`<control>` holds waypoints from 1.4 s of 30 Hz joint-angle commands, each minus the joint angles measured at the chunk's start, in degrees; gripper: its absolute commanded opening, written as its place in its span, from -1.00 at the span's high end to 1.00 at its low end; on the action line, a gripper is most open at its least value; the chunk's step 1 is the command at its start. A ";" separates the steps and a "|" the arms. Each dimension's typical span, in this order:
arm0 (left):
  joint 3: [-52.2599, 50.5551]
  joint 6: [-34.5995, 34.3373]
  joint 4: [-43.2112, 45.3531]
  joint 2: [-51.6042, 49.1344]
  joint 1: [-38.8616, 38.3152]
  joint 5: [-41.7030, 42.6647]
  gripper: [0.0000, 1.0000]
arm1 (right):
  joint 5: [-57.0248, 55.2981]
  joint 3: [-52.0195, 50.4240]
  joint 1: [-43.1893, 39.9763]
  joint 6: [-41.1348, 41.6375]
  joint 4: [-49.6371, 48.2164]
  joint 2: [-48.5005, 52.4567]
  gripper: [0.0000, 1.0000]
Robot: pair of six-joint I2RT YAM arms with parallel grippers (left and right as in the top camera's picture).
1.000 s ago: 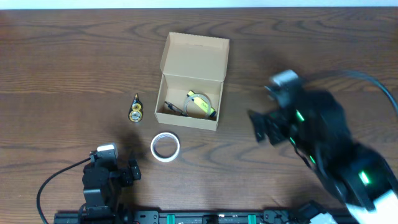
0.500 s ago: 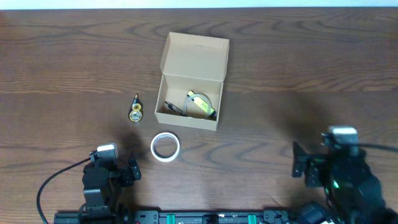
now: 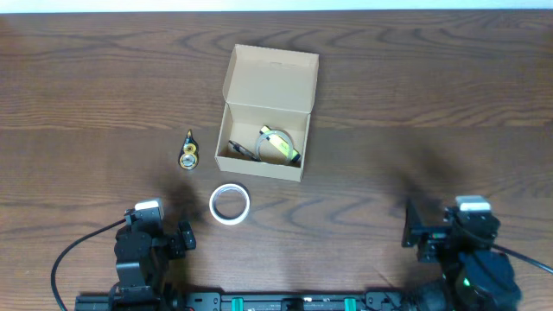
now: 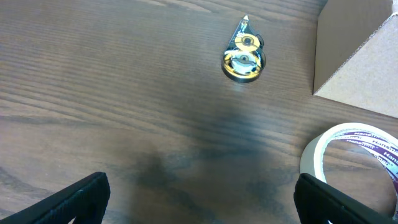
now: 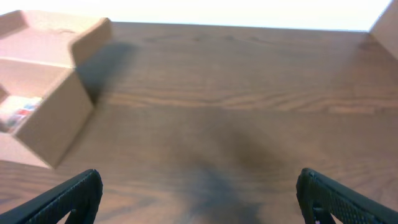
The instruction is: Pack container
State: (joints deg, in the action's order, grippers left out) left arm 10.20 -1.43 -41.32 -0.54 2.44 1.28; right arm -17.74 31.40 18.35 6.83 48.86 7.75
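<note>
- Fingers (image 4: 78, 202) of the left gripper (image 4: 199, 208): spread wide, nothing between them, low over the wooden table (image 4: 93, 93).
- White tape roll (image 4: 356, 157): just ahead and to the right, lying flat.
- Small yellow tape dispenser (image 4: 244, 57): farther ahead, apart from the roll.
- Right gripper (image 5: 199, 205): spread wide, empty.
- Container (image 5: 46, 130): ahead and left of the right gripper, well apart, flap lid open, small items inside.
</note>
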 commanded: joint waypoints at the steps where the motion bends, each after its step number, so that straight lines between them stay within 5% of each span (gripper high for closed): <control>1: -0.96 0.63 -0.39 0.24 -0.22 -0.24 -0.91 | 1.62 -4.33 -4.09 -1.57 -3.43 -0.42 -0.99; 10: -0.96 0.63 -0.42 0.24 -0.22 -0.24 -0.91 | 6.03 -15.13 -14.10 -0.63 -8.35 -6.60 -0.99; 42: -0.96 0.63 -0.39 0.24 -0.22 -0.24 -0.91 | 13.70 -22.18 -14.10 -1.99 -7.48 -7.37 -0.99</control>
State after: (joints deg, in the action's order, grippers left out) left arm 10.20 -1.43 -41.32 -0.54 2.44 1.28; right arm -4.45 9.37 4.62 5.58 41.30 0.82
